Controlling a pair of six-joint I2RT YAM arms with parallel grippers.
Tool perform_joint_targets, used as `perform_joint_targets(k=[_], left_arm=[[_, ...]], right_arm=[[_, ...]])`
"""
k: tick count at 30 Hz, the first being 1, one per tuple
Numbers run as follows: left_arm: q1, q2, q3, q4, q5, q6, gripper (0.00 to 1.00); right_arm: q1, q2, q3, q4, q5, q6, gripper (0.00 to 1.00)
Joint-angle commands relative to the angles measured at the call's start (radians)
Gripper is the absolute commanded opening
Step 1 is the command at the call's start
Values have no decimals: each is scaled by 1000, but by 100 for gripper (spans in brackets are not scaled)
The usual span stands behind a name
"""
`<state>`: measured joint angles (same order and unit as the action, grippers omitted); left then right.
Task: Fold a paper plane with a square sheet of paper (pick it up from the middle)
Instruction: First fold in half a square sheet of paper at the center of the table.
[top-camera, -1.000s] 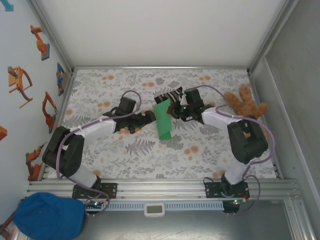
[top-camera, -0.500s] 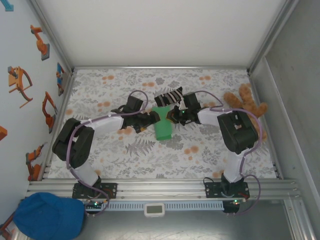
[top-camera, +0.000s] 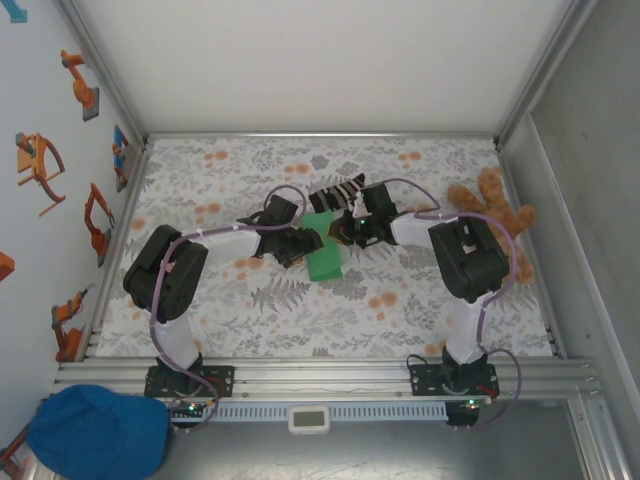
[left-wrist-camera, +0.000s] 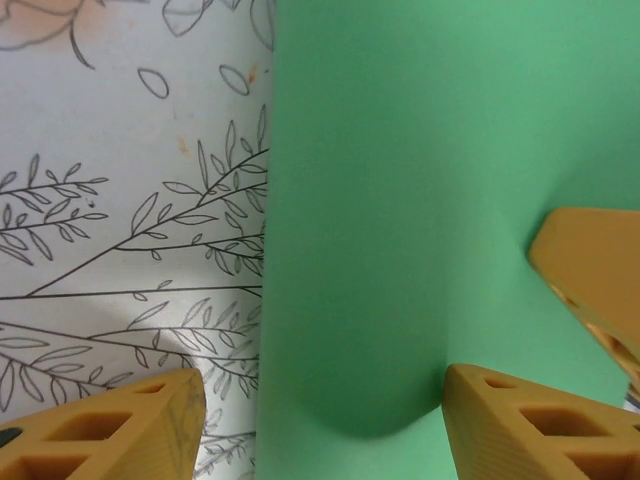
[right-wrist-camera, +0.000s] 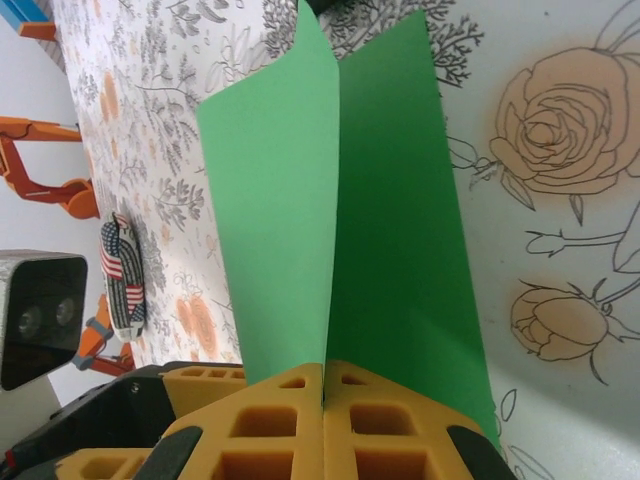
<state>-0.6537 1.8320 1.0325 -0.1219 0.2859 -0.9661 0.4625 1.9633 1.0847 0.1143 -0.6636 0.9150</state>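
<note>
The square sheet of paper (top-camera: 325, 258) is bright green, folded on a centre crease, and lies mid-table. In the right wrist view the sheet (right-wrist-camera: 380, 200) runs away from my right gripper (right-wrist-camera: 323, 378) as two flaps, and that gripper is shut on its crease end. My left gripper (left-wrist-camera: 320, 430) reaches in from the left. One of its fingers (left-wrist-camera: 110, 435) is over the tablecloth, the other rests on the sheet (left-wrist-camera: 420, 180), and the jaws stand apart. From above, the left gripper (top-camera: 303, 246) and right gripper (top-camera: 345, 232) flank the paper.
A black-and-white striped sock (top-camera: 338, 190) lies just behind the paper. A brown teddy bear (top-camera: 490, 212) sits at the right wall. A blue cap (top-camera: 95, 432) lies off the table at the front left. The floral cloth (top-camera: 220, 300) covers the table.
My left arm has swung right until its gripper reaches over the paper's left edge, with its jaws narrowing. The right gripper has moved lower and stays shut on the paper.
</note>
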Motion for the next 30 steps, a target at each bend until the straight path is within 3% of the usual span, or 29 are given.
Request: perform_joint_targets(k=[1, 14, 19, 30], left_arm=[[-1, 20, 18, 2, -29, -26, 59], [-1, 64, 43, -92, -99, -34, 42], [0, 72, 44, -154, -133, -30, 35], [0, 91, 43, -191, -157, -28, 28]], right_arm=[[8, 21, 25, 0, -21, -27, 0], [7, 33, 65, -79, -21, -76, 0], [-22, -42, 69, -195, 80, -142, 24], [-79, -139, 16, -248, 152, -199, 28]])
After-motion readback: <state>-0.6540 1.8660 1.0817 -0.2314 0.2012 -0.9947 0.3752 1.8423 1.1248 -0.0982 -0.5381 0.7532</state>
